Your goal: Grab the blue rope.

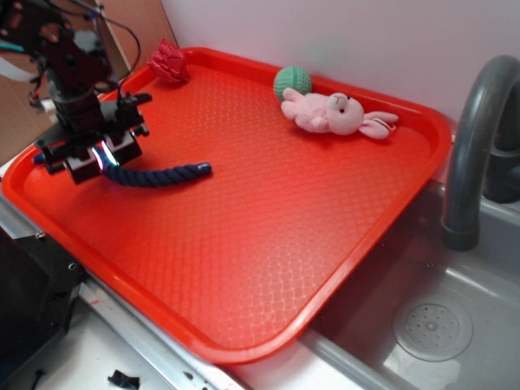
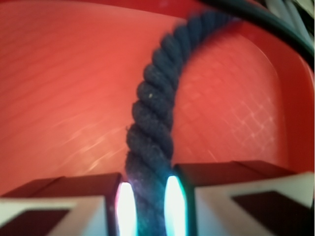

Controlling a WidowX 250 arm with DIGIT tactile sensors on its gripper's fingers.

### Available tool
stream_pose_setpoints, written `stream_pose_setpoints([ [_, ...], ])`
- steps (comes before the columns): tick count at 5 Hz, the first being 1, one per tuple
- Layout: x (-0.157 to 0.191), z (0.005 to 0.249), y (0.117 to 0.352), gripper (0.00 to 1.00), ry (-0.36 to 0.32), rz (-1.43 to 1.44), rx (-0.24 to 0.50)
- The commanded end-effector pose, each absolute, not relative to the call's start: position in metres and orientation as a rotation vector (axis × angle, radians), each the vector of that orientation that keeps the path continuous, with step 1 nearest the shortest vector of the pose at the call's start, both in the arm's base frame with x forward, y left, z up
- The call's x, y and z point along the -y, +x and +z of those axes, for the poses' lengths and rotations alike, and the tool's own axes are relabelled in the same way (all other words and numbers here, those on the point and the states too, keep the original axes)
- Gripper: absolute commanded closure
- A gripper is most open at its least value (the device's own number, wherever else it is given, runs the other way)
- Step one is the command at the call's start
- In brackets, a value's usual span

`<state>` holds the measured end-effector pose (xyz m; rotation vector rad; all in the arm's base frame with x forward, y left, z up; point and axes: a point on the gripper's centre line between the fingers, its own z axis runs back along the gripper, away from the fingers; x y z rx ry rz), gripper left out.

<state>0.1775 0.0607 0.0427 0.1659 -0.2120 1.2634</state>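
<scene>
Already the black gripper [image 2: 146,206] has its jaws pinched narrowly on the dark navy twisted rope [image 2: 153,115], which runs forward from between them over the red plastic tray [image 1: 268,236]; hold pressure, lift straight.

No readable text, labels, brand names, numbers or signs appear in either the exterior or the wrist view.
</scene>
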Motion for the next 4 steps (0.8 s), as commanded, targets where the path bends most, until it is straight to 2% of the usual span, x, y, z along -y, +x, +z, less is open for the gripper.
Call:
stream_pose_setpoints([
  [1, -0.015, 0.125, 0.179, 1.0, -0.121, 0.803, 0.139],
  [2, 0.011, 0.16, 0.175, 1.0, -0.127, 0.557, 0.076],
  [3, 0.027, 0.181, 0.167, 1.0, -0.109, 0.472, 0.088],
  [4, 0.032, 0.19, 0.159, 1.0, -0.064, 0.331, 0.145],
])
